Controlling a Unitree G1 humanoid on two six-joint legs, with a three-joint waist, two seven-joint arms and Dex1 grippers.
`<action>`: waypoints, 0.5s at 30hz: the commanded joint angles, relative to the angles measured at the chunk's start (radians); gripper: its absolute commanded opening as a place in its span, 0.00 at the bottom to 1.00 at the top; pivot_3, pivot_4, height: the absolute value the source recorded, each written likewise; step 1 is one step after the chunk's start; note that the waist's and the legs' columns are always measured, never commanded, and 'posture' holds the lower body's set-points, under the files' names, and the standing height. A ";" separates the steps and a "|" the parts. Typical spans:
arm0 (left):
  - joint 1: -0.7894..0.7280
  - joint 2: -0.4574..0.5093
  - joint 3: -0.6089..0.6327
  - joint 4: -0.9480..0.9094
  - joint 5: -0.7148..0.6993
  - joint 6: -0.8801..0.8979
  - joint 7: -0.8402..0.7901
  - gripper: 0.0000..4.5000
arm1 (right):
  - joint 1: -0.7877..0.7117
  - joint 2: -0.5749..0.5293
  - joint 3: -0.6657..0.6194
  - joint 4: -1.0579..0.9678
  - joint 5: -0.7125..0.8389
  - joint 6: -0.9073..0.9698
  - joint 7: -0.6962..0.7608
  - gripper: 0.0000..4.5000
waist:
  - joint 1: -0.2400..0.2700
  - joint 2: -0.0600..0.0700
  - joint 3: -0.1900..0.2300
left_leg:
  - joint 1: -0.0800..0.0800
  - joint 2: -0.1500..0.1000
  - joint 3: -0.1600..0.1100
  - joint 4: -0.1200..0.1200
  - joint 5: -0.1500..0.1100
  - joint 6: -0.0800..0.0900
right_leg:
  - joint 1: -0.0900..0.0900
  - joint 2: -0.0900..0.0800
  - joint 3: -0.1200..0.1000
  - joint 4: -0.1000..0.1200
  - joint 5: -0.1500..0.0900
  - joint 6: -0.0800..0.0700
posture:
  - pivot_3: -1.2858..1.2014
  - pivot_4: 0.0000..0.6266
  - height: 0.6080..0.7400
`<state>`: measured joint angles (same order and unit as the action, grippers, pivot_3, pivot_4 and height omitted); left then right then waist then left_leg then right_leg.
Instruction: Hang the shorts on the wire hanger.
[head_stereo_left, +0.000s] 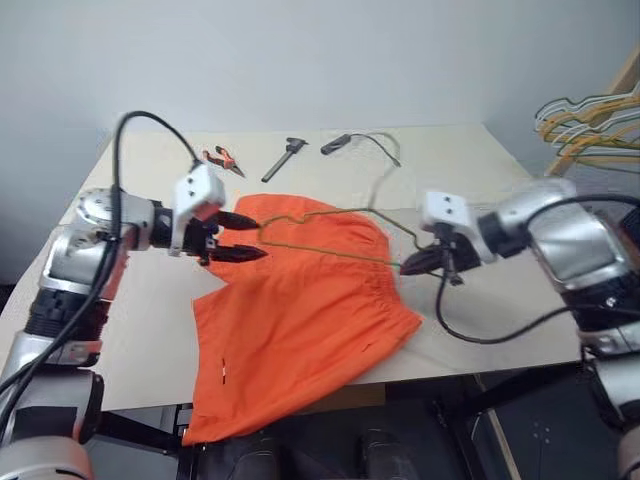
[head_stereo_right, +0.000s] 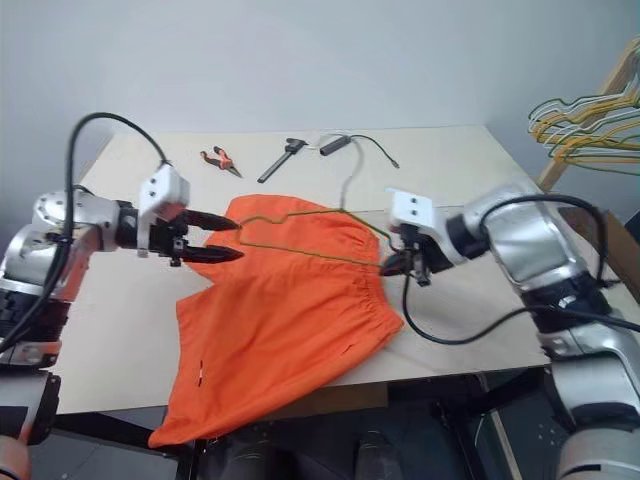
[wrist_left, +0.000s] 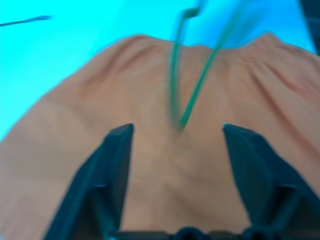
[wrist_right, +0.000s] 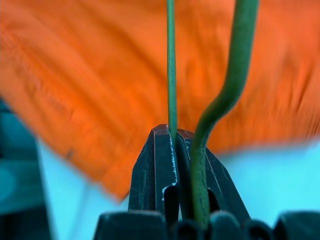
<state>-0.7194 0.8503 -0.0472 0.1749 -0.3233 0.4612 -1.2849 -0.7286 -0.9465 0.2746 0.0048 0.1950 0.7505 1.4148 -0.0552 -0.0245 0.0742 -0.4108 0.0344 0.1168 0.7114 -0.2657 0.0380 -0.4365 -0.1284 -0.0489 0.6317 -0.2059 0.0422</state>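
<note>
Right wrist view: right claw (wrist_right: 172, 137) pinching wire hanger (wrist_right: 171, 65) over shorts (wrist_right: 90, 75).

Bare bench (head_stereo_left: 470, 170) right of and behind the shorts (head_stereo_left: 300, 310), open for passing. Behind the shorts: pliers (head_stereo_left: 222, 158), a dark tool (head_stereo_left: 286, 156) and a cable (head_stereo_left: 365, 142) in the way. Far right of the shorts: hangers (head_stereo_left: 590, 125) blocking.

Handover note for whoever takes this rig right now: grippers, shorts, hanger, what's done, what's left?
Left gripper: open, at the hanger's left corner, above the shorts.
Right gripper: shut on the hanger at its right corner.
Shorts lie flat on the table, one leg over the front edge. Hanger is held above the waistband area, hook toward the table's far side.
Done: hanger gripped on the right.
Left: get the shorts onto the hanger.
</note>
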 joint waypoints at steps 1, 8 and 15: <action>0.051 0.018 0.105 -0.080 -0.085 0.049 0.016 0.96 | 0.135 -0.079 -0.151 -0.098 0.076 0.132 -0.050 0.00 | 0.002 0.000 0.000 | 0.000 0.000 0.000 0.000 0.000 0.000 | 0.000 0.000 0.001 0.000 0.000 0.000 | 0.51 0.08 1.00; 0.199 -0.028 0.232 -0.387 -0.260 0.172 0.125 1.00 | 0.347 -0.105 -0.363 -0.122 0.187 0.395 -0.196 0.00 | 0.015 0.000 0.001 | 0.008 0.001 -0.003 0.000 -0.006 0.009 | 0.006 0.000 0.003 0.000 0.000 0.000 | 0.51 0.11 1.00; 0.273 -0.071 0.275 -0.508 -0.391 0.194 0.153 1.00 | 0.377 -0.075 -0.437 -0.032 0.267 0.620 -0.319 0.00 | 0.019 0.000 0.002 | 0.019 0.001 -0.004 0.000 -0.011 0.009 | 0.017 0.000 0.003 -0.002 0.000 0.000 | 0.50 0.13 1.00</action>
<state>-0.4495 0.7643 0.2029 -0.3000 -0.6814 0.6463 -1.1334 -0.3498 -1.0200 -0.1294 -0.0288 0.4351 1.3383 1.1119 -0.0366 -0.0246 0.0757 -0.3919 0.0350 0.1133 0.7108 -0.2764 0.0471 -0.4194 -0.1284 -0.0454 0.6293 -0.2062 0.0420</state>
